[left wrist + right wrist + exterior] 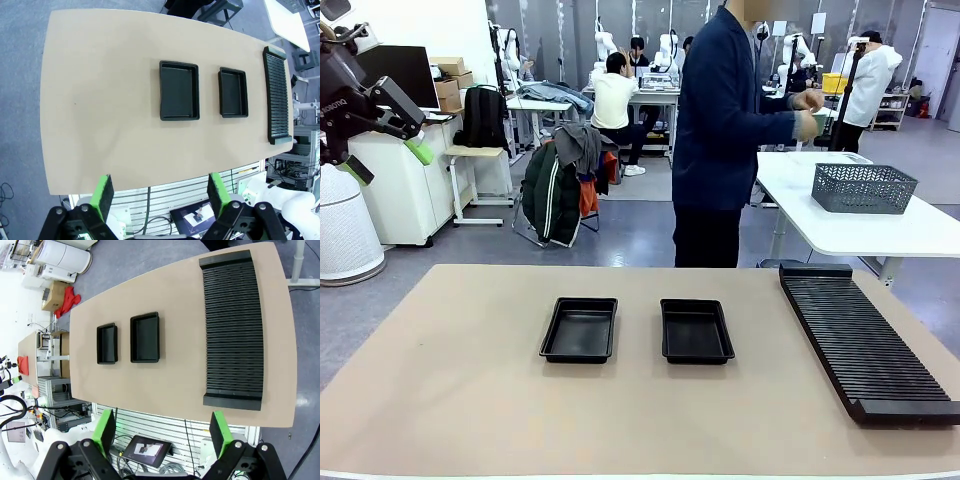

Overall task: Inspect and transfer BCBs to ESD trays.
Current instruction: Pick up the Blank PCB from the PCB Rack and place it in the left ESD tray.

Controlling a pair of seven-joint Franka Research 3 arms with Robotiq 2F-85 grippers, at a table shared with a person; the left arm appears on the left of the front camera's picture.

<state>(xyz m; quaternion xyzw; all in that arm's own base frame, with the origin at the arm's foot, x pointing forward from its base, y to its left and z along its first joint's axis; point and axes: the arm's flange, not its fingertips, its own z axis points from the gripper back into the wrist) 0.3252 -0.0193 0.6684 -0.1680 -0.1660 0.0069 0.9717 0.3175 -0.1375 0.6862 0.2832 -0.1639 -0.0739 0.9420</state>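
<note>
- The left gripper (160, 182) hangs high above the near edge of the counter (450, 400). Its jaws stand wide apart with nothing between the green pads (105, 192).
- In the front view this gripper sits raised at the upper left, off to the side of the counter.
- The right gripper (162, 420) is also high over the near edge, spread wide and carrying nothing.
- The left ESD tray (579, 329) lies flat near the middle of the counter, long side running away from the robot.
- The right ESD tray (696, 331) lies just beside it, parallel, with a strip of bare counter between the two.
- A long black ribbed rack (865, 345) lies along the counter's right side, well apart from the right ESD tray and angled slightly outward.
- A person (720, 130) in a dark jacket stands at the far side, turned toward the robot's right.
- The person's hands (808, 110) are together at chest height; what they hold is too small to tell.
- A grey mesh basket (863, 187) stands on a white table (920, 232) behind the rack.
</note>
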